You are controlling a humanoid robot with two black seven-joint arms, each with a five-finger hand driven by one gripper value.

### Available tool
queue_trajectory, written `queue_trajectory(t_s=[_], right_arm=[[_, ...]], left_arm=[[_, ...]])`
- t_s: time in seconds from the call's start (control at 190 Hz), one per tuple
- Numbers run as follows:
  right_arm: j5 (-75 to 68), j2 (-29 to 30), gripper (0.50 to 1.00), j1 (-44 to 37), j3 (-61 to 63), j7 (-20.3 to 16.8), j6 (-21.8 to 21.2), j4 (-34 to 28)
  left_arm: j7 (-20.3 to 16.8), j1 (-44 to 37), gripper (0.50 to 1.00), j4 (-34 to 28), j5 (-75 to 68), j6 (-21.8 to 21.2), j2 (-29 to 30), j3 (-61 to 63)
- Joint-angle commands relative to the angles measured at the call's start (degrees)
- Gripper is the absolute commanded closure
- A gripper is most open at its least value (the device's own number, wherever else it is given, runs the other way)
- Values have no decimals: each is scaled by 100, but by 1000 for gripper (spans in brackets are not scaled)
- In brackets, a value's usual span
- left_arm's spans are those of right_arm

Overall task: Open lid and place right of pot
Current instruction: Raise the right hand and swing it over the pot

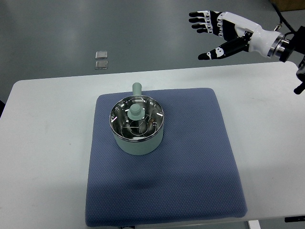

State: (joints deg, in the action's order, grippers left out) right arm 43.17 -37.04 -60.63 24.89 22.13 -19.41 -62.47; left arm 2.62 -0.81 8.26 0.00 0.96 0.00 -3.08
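The pot (138,128) sits on the back left part of the blue mat (200,157), its lid (137,120) still on, glassy and see-through with 1 pale green knob (135,111) at the centre. The lid looks stiff, light and probably slippery, perhaps breakable; the knob is the place to pinch. The right hand (224,34) hovers far right, fingers spread, holding nothing.

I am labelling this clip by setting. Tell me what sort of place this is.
Probably a robotics lab or test room, not a home kitchen. A lone pot with its lid on sits on a blue mat on a plain white table, over bare grey floor, with the right hand open above the far edge.
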Motion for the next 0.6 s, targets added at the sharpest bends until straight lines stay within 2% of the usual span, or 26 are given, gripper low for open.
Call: queue_trajectory(t_s=[0.0,0.168,0.184,0.404,0.593], right_arm=[[280,4,566,-449,-450,2,43,-169],[719,39,566,-889,-924,2,174,-327],[991,74,566,-1073,-1117,2,306,-414],[1449,179,566,-1513,-1829,2,640,-810],[1888,311,566,-1671,-2005,-33,693,-872]], left_arm=[[-7,2,500,0,0,1,0,0],[2,2,500,0,0,1,0,0],[-7,2,500,0,0,1,0,0],[2,2,500,0,0,1,0,0],[-7,-7,500,0,0,1,0,0]])
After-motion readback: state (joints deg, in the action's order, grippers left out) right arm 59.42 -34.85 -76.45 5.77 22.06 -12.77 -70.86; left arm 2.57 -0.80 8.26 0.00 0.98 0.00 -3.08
